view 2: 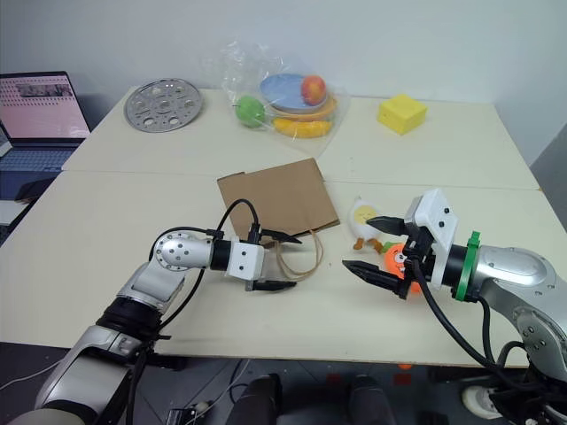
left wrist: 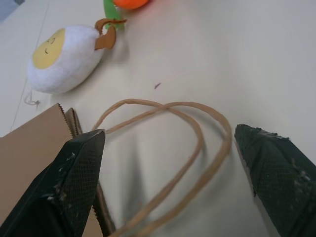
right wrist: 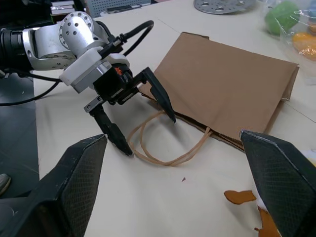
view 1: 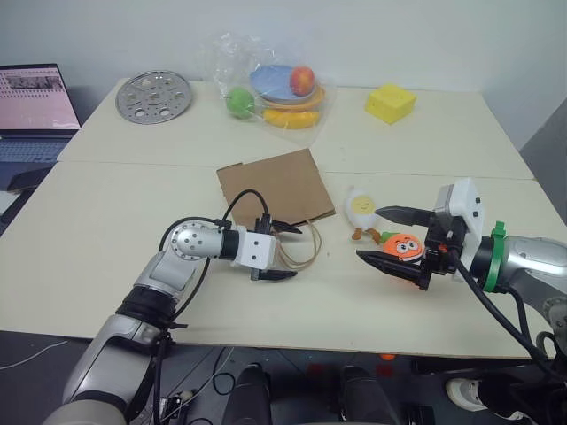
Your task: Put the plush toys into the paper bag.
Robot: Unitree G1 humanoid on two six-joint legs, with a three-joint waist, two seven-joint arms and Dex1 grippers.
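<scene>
Bag (view 1: 273, 188) lies flat and closed on the desk (view 1: 133, 230), handles (view 1: 299, 248) splayed toward the near edge. Left pincer (view 1: 276, 251) gapes wide around the handle loops, gripping nothing. Right pincer (view 1: 383, 235) also wide and empty, well above the carrot (view 1: 401, 246); egg (view 1: 361, 209) sits just beside it, near the bag's mouth. Risks: left closes on 1 loop or bare air, so the mouth never opens; flat bag slides on the desk; right fingers nudge the carrot or knock the egg away instead of gripping
</scene>
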